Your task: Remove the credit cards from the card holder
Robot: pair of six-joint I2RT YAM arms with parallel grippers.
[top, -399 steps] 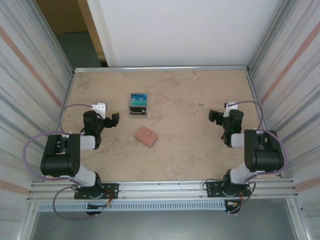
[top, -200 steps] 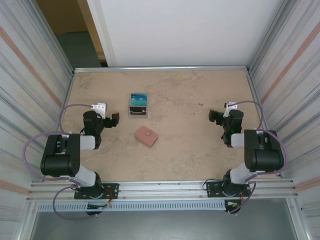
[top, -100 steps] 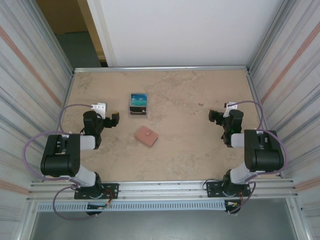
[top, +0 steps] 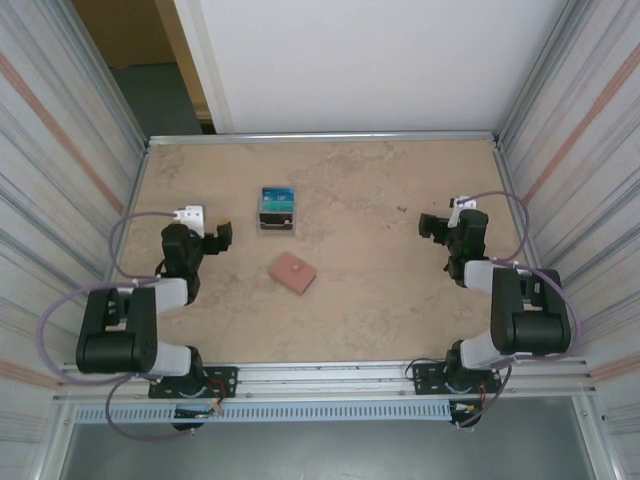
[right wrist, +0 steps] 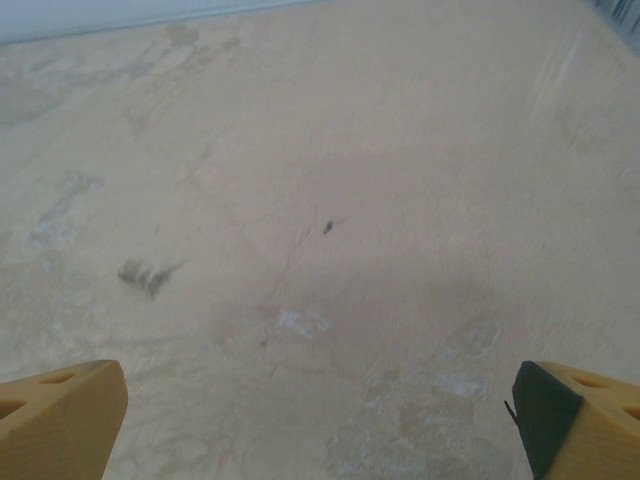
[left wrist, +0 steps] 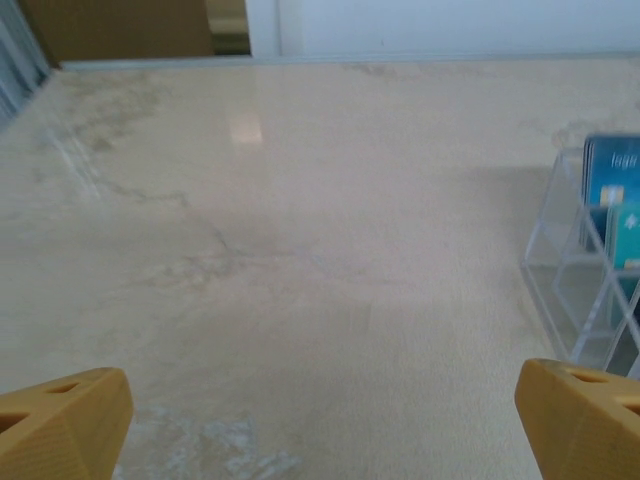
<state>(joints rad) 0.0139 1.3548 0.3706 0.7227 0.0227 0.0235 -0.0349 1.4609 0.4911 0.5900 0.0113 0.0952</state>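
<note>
A clear stand point(top: 277, 212) holding blue cards point(top: 277, 197) sits nearer the far edge than the pink card holder point(top: 293, 272), which lies flat and shut in the middle of the tabletop point(top: 380, 300). The left claw point(top: 222, 236) and right claw point(top: 430, 227) are both spread wide apart, gripping nothing.

**Layout on the Table**

The card holder point(top: 293, 272) was laid flat on the table point(top: 400, 180), left of centre. Behind it, well apart, a stand point(top: 277, 209) was set, with cards point(left wrist: 610, 190) held upright in it. The left gripper point(top: 224, 237) was placed to the left of both, and the right gripper point(top: 428, 227) well apart on the right.
</note>
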